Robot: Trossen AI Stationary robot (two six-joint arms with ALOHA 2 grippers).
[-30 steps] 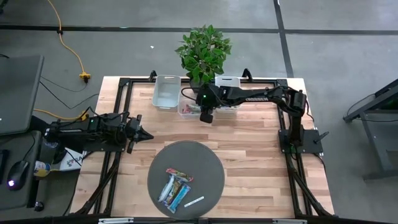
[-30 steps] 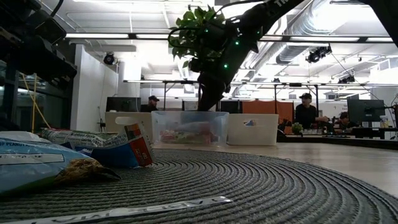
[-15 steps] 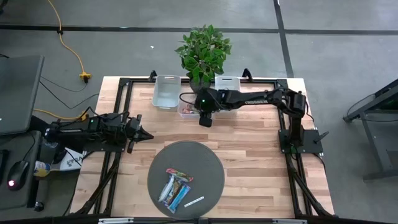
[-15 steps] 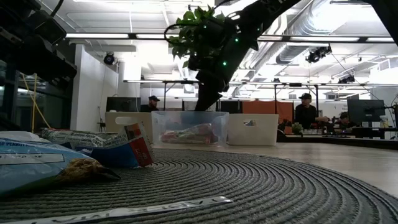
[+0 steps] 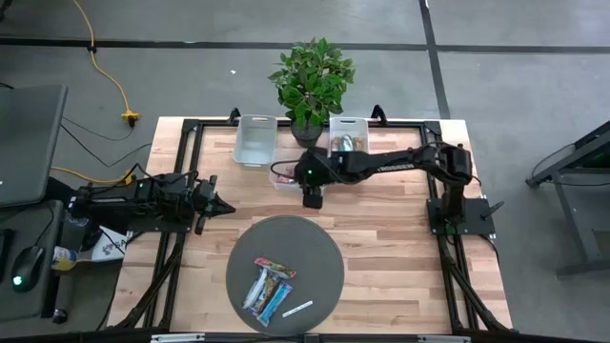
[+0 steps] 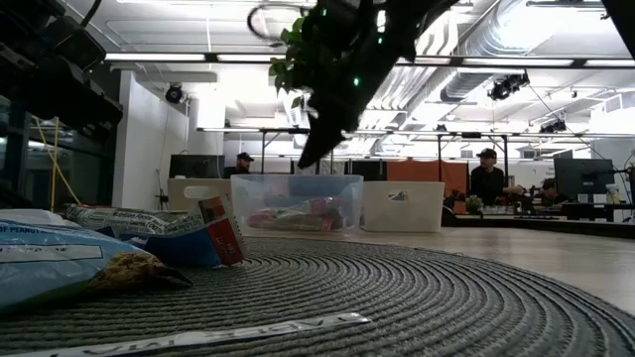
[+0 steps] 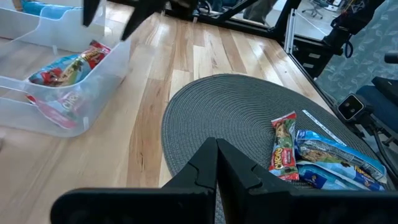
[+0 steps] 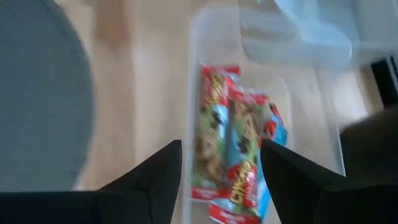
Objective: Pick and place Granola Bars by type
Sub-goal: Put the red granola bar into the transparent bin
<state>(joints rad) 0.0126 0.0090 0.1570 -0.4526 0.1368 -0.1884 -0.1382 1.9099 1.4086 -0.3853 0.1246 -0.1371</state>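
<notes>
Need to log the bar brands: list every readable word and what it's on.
"PEANUT": on the light blue wrapper, low view; the other words are cut off.
White strip label: the print is upside down and cannot be read.
Red wrappers: the logos read "CHEWY".

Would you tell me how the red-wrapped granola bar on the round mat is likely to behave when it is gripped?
The red-wrapped granola bar is flat and small, so probably light. Its shiny wrapper may be slippery and crinkle under the fingers. Lying flat on the mat, it should slide rather than roll.

The wooden table bears a round grey mat and one clear and two white bins.
</notes>
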